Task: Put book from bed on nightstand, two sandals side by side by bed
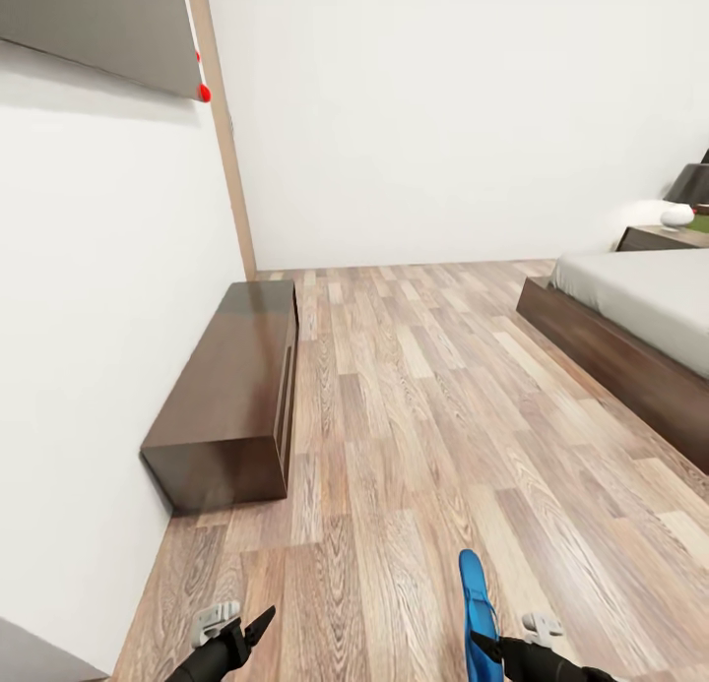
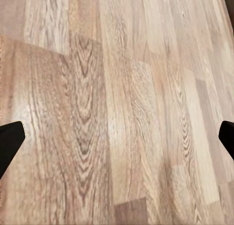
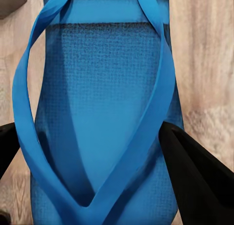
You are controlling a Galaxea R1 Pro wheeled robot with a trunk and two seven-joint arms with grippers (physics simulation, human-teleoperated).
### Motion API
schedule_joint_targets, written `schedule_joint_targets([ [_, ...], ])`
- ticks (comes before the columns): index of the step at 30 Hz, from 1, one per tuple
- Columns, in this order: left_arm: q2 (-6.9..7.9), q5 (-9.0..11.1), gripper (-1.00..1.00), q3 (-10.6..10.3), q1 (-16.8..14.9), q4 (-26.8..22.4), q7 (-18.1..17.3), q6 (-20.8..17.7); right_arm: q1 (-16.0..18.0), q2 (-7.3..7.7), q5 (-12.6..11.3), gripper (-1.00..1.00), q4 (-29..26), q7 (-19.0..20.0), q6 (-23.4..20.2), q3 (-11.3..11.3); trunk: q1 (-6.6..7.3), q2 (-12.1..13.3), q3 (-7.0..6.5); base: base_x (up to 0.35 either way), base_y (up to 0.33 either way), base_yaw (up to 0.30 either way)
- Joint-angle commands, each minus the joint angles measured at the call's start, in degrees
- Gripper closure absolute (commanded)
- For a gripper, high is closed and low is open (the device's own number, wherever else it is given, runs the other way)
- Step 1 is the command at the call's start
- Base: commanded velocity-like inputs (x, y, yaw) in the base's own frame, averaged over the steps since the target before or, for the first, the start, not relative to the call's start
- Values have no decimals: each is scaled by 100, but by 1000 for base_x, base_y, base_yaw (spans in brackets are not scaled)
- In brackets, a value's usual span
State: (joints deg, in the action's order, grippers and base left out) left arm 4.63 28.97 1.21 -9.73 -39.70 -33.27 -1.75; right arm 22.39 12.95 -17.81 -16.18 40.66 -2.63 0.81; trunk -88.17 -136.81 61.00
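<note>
One bright blue sandal hangs edge-on above the wood floor at the bottom of the head view, with my right gripper shut on it. In the right wrist view the sandal and its blue straps lie between the black fingers. My left gripper is low at the bottom left, and in the left wrist view it is open over bare planks. The bed with its off-white mattress is at the right, and a nightstand stands behind it. The book and the other sandal are out of view.
A long low dark dresser runs along the left wall. A brown door frame rises behind it. A dark-shaded lamp and a white object sit on the nightstand. Plank floor stretches between dresser and bed.
</note>
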Motion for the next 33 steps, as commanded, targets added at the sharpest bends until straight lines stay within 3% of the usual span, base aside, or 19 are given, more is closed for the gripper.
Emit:
schedule_joint_targets([
  [1, -3, 38, -100, 2, -2, 4, 10, -19, 2, -5, -29, 100, 7, 16, -29, 7, 24, 40, -14, 0, 0, 0],
  [3, -27, 35, -100, -2, -2, 7, 180, -19, 2, -21, -25, 100, 68, 6, -22, 5, 68, 120, -50, 0, 0, 0],
  [6, -154, -72, -100, -13, -2, 85, 772, -19, 2, -41, -14, 100, 429, -108, 61, -15, 133, 240, -104, 0, 0, 0],
  [9, -257, -679, -100, -15, -2, 217, 1159, -17, 2, -45, -10, 100, 574, -619, 181, -33, 199, 361, -157, 0, 0, 0],
  [12, -306, -1557, -100, -8, -2, 559, 1348, 58, 2, -46, -5, 100, 616, -1200, 215, -43, 265, 481, -211, 0, 0, 0],
  [15, -322, -1936, -100, -2, -2, 730, 1409, 264, 2, -49, -3, 100, 627, -1389, 225, -39, 331, 601, -265, 0, 0, 0],
  [19, -324, -2053, -100, 6, -2, 796, 1475, 377, 2, -47, -16, 100, 637, -1435, 316, -33, 419, 762, -337, 0, 0, 0],
  [33, -329, -2071, -100, 11, -2, 823, 1587, 394, 2, -47, -15, 100, 843, -1438, 526, -33, 726, 1323, -588, 0, 0, 0],
])
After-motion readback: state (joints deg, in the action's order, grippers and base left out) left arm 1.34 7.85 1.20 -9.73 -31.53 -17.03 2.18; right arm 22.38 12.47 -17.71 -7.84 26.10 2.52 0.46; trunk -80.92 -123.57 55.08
